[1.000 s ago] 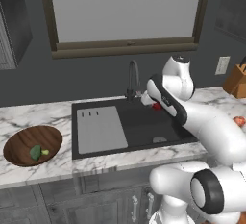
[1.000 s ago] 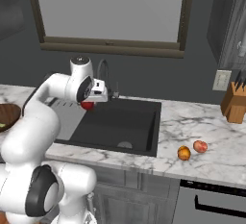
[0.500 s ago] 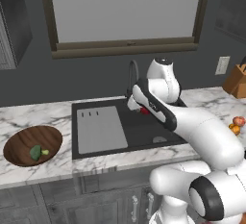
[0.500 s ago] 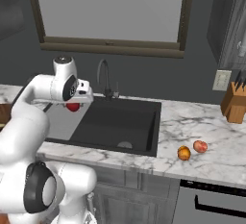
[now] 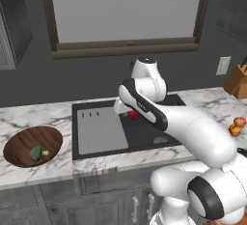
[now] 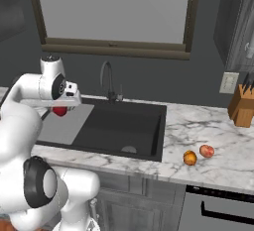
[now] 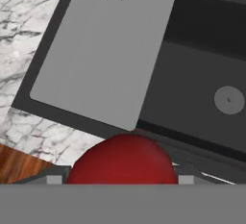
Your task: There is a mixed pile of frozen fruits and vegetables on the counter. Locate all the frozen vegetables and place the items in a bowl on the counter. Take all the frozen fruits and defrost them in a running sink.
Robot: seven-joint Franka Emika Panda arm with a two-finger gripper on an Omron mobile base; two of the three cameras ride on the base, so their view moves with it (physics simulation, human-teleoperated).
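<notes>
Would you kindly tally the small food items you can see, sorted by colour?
Green: 1, the piece of broccoli
Bright red: 1, the red round item
Orange or pinkish: 2, the orange fruit and the pinkish fruit
Total: 4

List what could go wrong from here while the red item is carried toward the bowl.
1. The red item hangs over the sink; a slip would drop it in the basin rather than the bowl.
2. The bowl already holds a piece of broccoli; a hard drop could knock it out.
</notes>
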